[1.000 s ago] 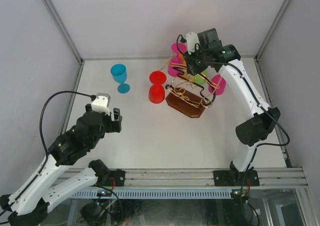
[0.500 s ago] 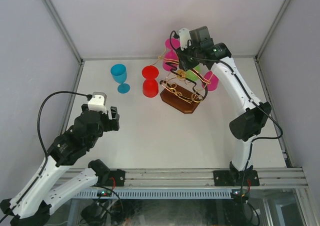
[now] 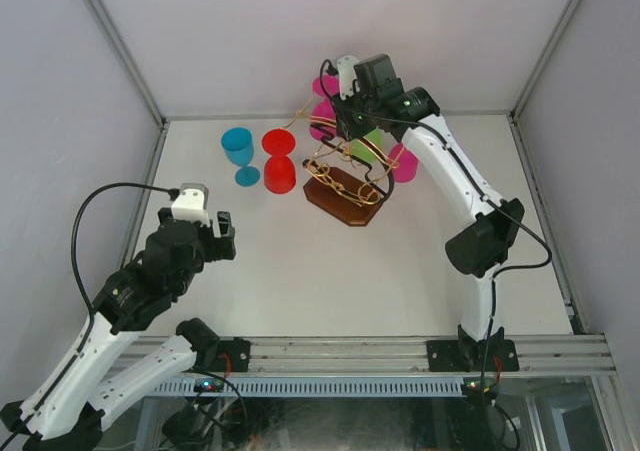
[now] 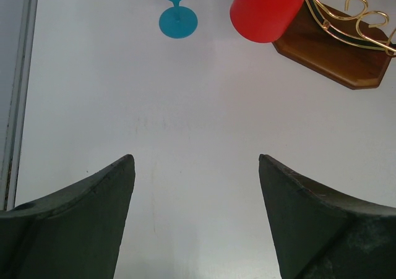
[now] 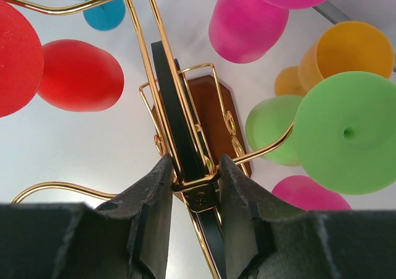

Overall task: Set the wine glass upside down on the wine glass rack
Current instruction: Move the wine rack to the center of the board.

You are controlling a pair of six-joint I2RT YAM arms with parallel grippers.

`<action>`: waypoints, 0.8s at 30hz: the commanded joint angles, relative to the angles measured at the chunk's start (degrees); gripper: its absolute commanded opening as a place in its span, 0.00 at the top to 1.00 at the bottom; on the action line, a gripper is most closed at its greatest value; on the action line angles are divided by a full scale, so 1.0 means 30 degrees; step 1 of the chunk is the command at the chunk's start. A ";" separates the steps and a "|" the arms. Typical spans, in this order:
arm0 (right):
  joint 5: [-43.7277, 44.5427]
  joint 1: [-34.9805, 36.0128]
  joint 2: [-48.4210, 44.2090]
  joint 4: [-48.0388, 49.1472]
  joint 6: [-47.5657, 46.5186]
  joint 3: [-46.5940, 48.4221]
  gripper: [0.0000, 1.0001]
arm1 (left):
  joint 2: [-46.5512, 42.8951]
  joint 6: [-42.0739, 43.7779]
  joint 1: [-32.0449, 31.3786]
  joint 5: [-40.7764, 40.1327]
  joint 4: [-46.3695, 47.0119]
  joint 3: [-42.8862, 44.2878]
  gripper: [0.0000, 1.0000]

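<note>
1. In the top view, the wine glass rack (image 3: 342,199) stood toward the far side of the table (image 3: 330,271), with the right arm reaching over it from above.
2. That view hid the grasp itself. The right wrist view showed the right gripper (image 5: 195,166) closed narrowly on the rack, one finger on each side of the gold collar at the end of its black loop (image 5: 173,99).
3. The same wrist view looked straight down the loop onto the brown wooden base (image 5: 204,103). It could not show whether the base was resting on the table.
4. Around the loop, the right wrist view showed a green glass (image 5: 343,137) and a pink glass (image 5: 244,22) on the rack, both foot-up, and an orange glass upright on the table. From above, these were largely hidden behind the arm.
5. A red wine glass (image 3: 279,174) was inverted at the tip of the rack's left arm, foot uppermost.
6. The blue wine glass (image 3: 238,145) stood upright on the table just left of the red one, apart from the rack. Only its stem, foot and lower bowl entered the left wrist view.
7. The left gripper (image 4: 197,217) hung well back near the left front of the table. Its wrist view showed the fingers spread wide, holding nothing, with bare table between them.
</note>
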 commanded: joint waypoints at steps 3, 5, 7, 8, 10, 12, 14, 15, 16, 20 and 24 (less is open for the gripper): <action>-0.0591 0.0609 0.0166 0.1876 0.1809 0.0917 0.90 | -0.0019 0.0157 0.0273 -0.0453 0.0190 0.1339 0.15; -0.0671 0.0664 -0.0024 0.1948 0.1783 0.1095 0.84 | -0.0025 0.0161 0.0295 -0.0451 0.0190 0.1271 0.15; -0.0742 0.0670 -0.0382 0.2011 0.1782 0.1221 0.73 | -0.0097 0.0131 0.0295 -0.0452 0.0163 0.1178 0.15; -0.0724 0.0645 -0.0653 0.2069 0.1756 0.1199 0.67 | -0.0116 0.0124 0.0323 -0.0431 0.0161 0.1119 0.15; -0.0673 0.0616 -0.1314 0.2319 0.1697 0.1103 0.56 | -0.0224 0.0105 0.0336 -0.0441 0.0177 0.0967 0.15; -0.0791 0.0511 -0.2133 0.2796 0.1709 0.0858 0.50 | -0.0343 0.0094 0.0339 -0.0453 0.0167 0.0858 0.15; -0.1156 0.0280 -0.3011 0.3437 0.1890 0.0480 0.46 | -0.0403 0.0094 0.0339 -0.0467 0.0143 0.0795 0.15; -0.1527 0.0083 -0.3648 0.3782 0.2034 0.0279 0.44 | -0.0414 0.0101 0.0339 -0.0477 0.0133 0.0781 0.15; -0.1888 -0.0247 -0.4138 0.4213 0.2279 -0.0040 0.42 | -0.0452 0.0095 0.0339 -0.0485 0.0110 0.0761 0.15; -0.2777 -0.1571 -0.6089 0.6259 0.3390 -0.1999 0.32 | -0.0536 0.0124 0.0339 -0.0598 0.0125 0.0664 0.15; -0.3766 -0.4115 -0.6986 0.7437 0.3960 -0.3500 0.27 | -0.0684 0.0206 0.0339 -0.0640 0.0132 0.0533 0.15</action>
